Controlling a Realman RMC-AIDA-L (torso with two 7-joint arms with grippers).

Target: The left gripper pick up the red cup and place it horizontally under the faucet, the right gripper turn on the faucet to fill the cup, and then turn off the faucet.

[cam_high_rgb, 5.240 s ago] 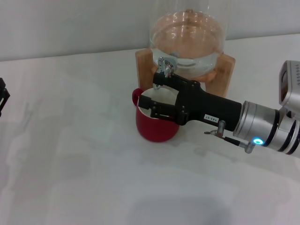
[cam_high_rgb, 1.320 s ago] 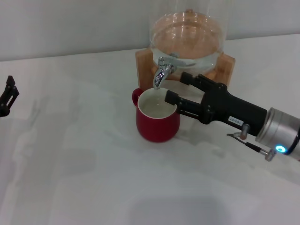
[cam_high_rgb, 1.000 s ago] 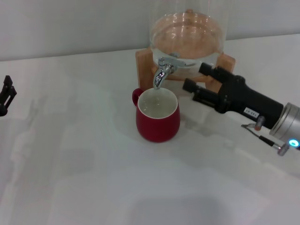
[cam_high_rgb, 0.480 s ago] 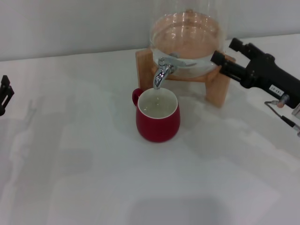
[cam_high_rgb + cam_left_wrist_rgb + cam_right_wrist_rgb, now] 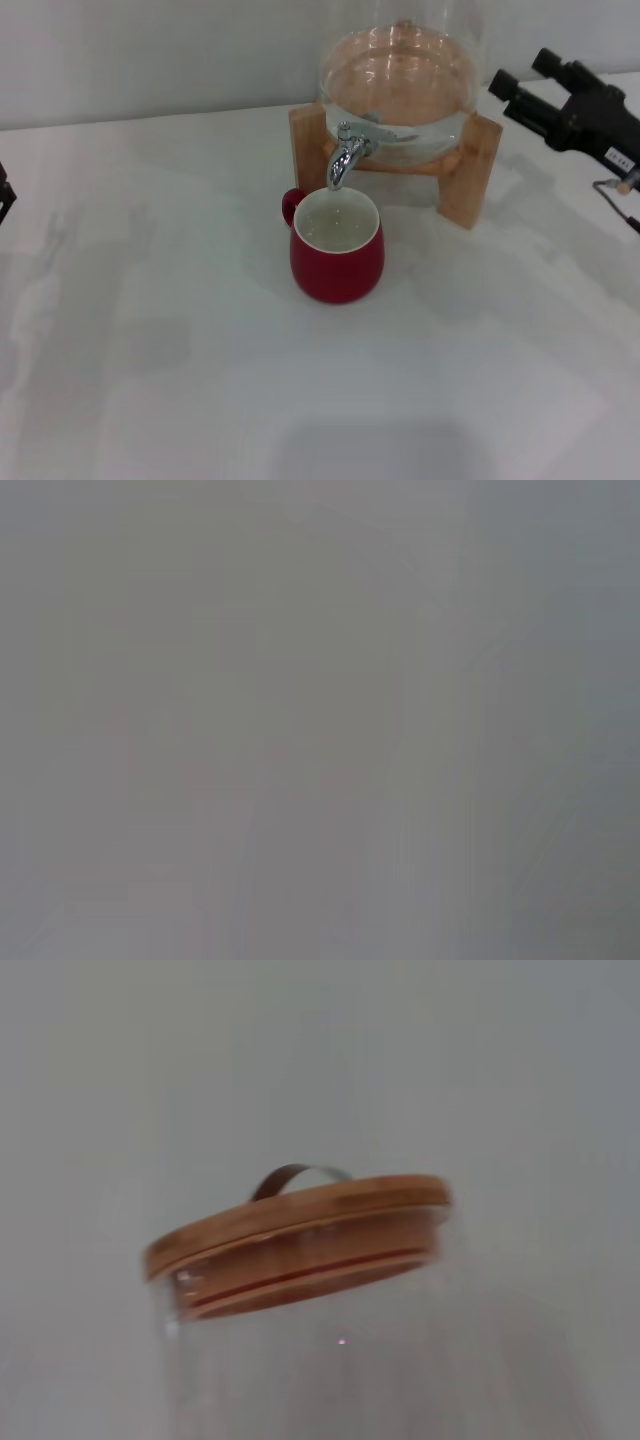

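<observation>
Your right gripper (image 5: 518, 92) hangs in the air near the back right corner of the tabletop (image 5: 200, 380), just beside the wooden stand (image 5: 478, 170), with its two black fingers spread apart and nothing between them. Look next at the red cup (image 5: 338, 252): it stands upright on the tabletop, near the back edge and about midway along it, right under the spout of the faucet (image 5: 346, 155), so anything that comes out of the spout drops straight into it. You can see water inside the cup, and no stream falls from the spout, so the filling looks done and the tap looks closed. The faucet sticks out from the front of the glass jar (image 5: 400, 75), and the stand lifts the jar high enough for the cup to fit below. Your left gripper (image 5: 4, 198) is only a small dark bit at the left edge of the tabletop, so you cannot tell how its fingers are set. The left wrist view shows only plain grey. The right wrist view shows the jar's wooden lid (image 5: 300, 1232) with its metal handle (image 5: 296, 1177), a bit blurry, and none of the cup.
</observation>
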